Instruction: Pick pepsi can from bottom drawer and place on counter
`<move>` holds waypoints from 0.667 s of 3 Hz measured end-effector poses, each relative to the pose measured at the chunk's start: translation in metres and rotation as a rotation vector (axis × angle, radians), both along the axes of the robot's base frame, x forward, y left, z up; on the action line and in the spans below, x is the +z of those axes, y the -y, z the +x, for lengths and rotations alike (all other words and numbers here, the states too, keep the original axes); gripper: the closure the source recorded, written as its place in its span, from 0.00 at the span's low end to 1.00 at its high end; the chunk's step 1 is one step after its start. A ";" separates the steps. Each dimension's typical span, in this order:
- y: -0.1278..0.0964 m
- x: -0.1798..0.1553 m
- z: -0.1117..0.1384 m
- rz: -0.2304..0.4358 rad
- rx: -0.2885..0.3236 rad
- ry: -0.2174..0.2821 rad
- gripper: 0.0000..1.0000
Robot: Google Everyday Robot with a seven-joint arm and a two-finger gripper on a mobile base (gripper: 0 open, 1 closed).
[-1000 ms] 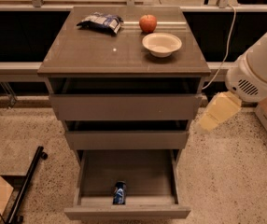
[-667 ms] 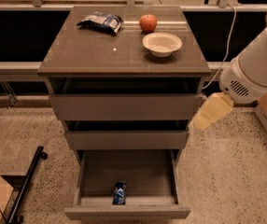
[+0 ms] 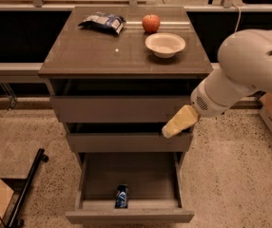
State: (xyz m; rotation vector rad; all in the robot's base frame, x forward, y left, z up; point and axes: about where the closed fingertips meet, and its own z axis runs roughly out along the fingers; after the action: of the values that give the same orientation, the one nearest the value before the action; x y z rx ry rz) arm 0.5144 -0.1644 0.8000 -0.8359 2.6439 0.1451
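While the dark-blue pepsi can (image 3: 121, 196) sits near the bottom drawer (image 3: 129, 216) front, the gripper (image 3: 176, 123) hangs by the middle drawer (image 3: 121, 142), can't tell its grip tbh.

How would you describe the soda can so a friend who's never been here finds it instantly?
Start at the grey-brown cabinet; its bottom drawer is pulled open. The pepsi can is near the drawer's front wall, below the gripper, which hangs by the middle drawer's right end. It is small, dark blue, alone in there, unlike the bag, apple and bowl on the counter.
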 end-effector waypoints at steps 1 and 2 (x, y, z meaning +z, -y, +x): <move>-0.019 -0.053 0.019 0.017 -0.078 -0.057 0.00; -0.020 -0.054 0.020 0.026 -0.104 -0.064 0.00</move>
State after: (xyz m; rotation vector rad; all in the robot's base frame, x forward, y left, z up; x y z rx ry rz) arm 0.5345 -0.1447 0.7455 -0.6953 2.7320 0.1815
